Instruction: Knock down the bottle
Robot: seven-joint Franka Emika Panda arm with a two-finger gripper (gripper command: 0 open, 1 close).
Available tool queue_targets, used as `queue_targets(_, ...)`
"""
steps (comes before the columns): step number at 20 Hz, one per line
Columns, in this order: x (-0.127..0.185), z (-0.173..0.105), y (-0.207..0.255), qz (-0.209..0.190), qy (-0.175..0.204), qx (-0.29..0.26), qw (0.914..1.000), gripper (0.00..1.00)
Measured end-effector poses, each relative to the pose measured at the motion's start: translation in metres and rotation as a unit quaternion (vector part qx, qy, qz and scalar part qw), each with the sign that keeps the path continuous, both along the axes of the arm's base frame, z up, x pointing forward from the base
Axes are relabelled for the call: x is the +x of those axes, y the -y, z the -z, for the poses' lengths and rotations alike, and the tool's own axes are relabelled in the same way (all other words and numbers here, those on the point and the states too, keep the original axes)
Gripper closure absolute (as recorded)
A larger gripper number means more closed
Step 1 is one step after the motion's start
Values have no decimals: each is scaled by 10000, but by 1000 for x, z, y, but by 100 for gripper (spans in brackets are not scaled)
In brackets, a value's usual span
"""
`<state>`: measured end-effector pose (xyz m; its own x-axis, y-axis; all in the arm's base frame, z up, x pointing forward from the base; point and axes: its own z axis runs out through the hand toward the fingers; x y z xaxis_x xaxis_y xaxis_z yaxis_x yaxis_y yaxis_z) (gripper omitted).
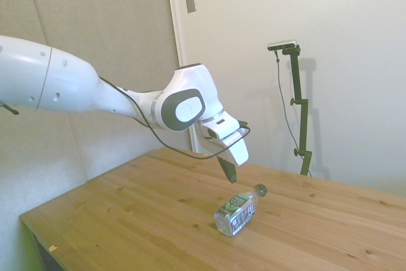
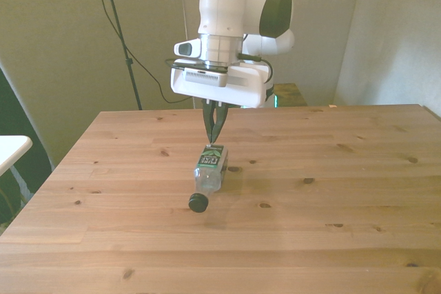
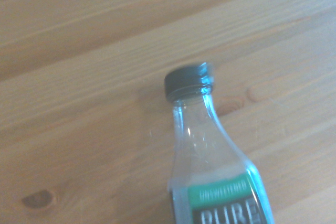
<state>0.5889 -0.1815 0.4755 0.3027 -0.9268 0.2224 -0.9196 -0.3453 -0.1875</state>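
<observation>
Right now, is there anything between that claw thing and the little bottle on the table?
Nothing visible. The bottle already lies on its side on the wooden table, cap toward the camera in the front view. The gripper hangs just above its base end, fingers closed together, with only air between them.

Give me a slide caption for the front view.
Bottle lies on its side on the table, gripper just above it.

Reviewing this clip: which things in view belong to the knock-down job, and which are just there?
Job:
- bottle, lying on its side on the table
- gripper, above it, fingers together

Just there:
- table
- nothing else lies on it
</observation>
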Motion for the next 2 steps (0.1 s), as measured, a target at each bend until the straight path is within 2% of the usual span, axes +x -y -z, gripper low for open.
queue_targets(2, 8, 2, 5, 64, 173, 41, 9998, 100)
